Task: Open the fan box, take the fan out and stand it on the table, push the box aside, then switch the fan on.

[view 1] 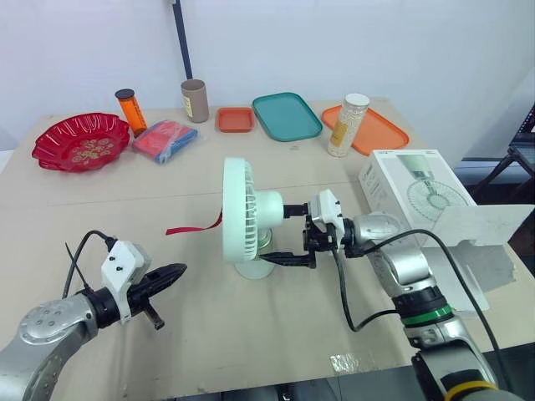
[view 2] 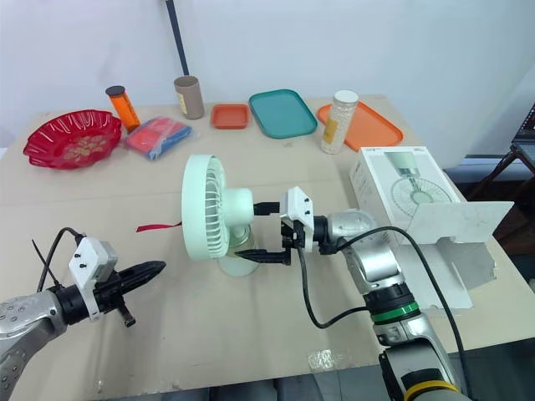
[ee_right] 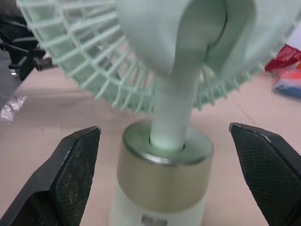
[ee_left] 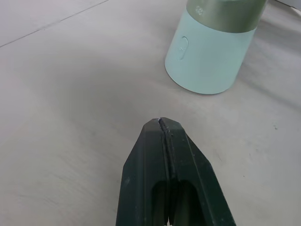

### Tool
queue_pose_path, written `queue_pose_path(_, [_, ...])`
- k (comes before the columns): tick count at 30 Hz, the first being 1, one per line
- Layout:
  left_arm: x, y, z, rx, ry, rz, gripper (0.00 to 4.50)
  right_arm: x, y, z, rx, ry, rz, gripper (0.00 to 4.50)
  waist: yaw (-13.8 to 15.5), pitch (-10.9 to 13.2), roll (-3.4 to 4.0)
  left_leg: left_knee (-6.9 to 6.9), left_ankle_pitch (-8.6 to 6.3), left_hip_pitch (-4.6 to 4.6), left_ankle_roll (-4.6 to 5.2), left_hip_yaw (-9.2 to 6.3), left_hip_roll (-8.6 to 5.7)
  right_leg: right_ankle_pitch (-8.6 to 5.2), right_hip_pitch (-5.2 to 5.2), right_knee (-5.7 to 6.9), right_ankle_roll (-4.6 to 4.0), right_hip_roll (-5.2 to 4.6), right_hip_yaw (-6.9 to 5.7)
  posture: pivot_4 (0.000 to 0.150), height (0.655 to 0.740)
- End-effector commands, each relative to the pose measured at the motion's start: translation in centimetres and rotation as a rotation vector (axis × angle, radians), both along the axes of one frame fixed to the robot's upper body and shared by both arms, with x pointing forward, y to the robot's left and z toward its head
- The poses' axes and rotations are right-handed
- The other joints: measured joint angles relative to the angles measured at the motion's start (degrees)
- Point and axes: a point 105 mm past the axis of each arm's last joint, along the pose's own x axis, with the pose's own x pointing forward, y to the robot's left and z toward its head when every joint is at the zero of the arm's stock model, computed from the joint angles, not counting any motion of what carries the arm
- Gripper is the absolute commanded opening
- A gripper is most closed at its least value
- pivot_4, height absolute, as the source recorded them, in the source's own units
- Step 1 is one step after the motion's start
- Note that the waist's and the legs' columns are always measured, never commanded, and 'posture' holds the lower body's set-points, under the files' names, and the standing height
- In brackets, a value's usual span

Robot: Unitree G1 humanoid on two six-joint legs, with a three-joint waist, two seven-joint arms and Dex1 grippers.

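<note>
Right tool (view 1: 291, 236) gapes wide astride the fan's (view 1: 242, 219) stem, partly hiding its base; left tool (view 1: 174, 273), pinched closed, sits at eight o'clock.

Along the far edge of the table (view 1: 125, 209) stands a row. A red scalloped bowl (view 1: 81, 142) sits by the far left corner. Next come an orange bottle (view 1: 130, 111) with a dark cap, a red-and-blue packet (view 1: 165, 139), an upright cardboard tube (view 1: 194, 100), a small orange tray (view 1: 235, 119), a teal tray (view 1: 286, 115) and a larger orange tray (view 1: 380, 129). A white-capped jar (view 1: 348, 125) stands at that tray's left end.
</note>
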Motion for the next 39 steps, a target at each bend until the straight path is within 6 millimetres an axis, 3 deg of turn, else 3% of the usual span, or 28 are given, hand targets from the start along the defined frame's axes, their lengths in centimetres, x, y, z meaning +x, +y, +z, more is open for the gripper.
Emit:
queue_pose_path(1, [0.0,0.4,0.9,0.011,-0.043,-0.001,0.00,-0.2,-1.3,1.3,0.009,-0.070,-0.046,4.48,0.0,0.0,0.00,0.00,0.00,0.00,0.00,0.00,0.00,0.00,0.00,0.00,0.00,0.00,0.00,0.150,0.7400])
queue_pose_path(12, [0.4,1.1,0.7,0.025,-0.065,-0.046,0.00,-2.0,-6.4,1.5,-0.068,-0.021,-0.289,4.48,0.3,0.0,0.02,0.02,-0.03,0.06,0.05,0.07,-0.01,0.00,0.06,-0.02,0.02,0.02,0.05,0.150,0.7400])
queue_pose_path(13, [0.5,1.1,0.8,0.024,-0.070,-0.051,0.54,-2.2,-6.7,1.6,-0.070,-0.012,-0.312,4.50,0.4,0.0,0.04,0.01,-0.03,0.07,0.06,0.07,0.00,0.00,0.06,-0.01,0.02,0.04,0.06,0.150,0.7400])
queue_pose_path(16, [0.4,1.3,1.0,0.028,-0.075,-0.063,1.46,-3.0,-7.3,1.8,-0.065,0.011,-0.371,4.50,0.5,0.0,0.04,0.02,-0.03,0.09,0.07,0.06,-0.01,0.00,0.10,-0.02,0.02,0.04,0.06,0.150,0.7400])
queue_pose_path(17, [0.3,1.4,1.0,0.032,-0.074,-0.068,1.99,-3.4,-7.4,1.9,-0.065,0.014,-0.383,4.50,0.4,0.0,0.03,0.02,-0.05,0.09,0.10,0.06,0.00,-0.01,0.12,-0.03,0.03,0.04,0.06,0.150,0.7400])
queue_pose_path(25, [-1.0,2.0,1.1,0.052,-0.056,-0.117,4.45,-5.7,-8.7,1.7,-0.066,0.051,-0.527,4.50,0.6,-0.1,0.04,0.06,-0.13,0.12,0.26,0.10,-0.02,-0.04,0.18,-0.04,0.08,0.04,0.11,0.150,0.7400])
queue_pose_path(34, [-2.0,2.2,2.3,0.059,-0.063,-0.211,4.45,-7.5,-9.8,2.1,-0.057,0.046,-0.650,4.50,0.7,-0.1,0.12,0.05,-0.15,0.22,0.31,0.08,-0.01,-0.08,0.31,-0.10,0.13,0.08,0.12,0.150,0.7400])
queue_pose_path(39, [-2.6,2.8,1.7,0.111,-0.067,-0.236,4.45,-8.5,-10.5,2.4,-0.078,-0.023,-0.675,4.50,0.7,-0.2,0.14,0.06,-0.15,0.25,0.32,0.08,-0.01,-0.09,0.35,-0.11,0.14,0.09,0.12,0.150,0.7400])
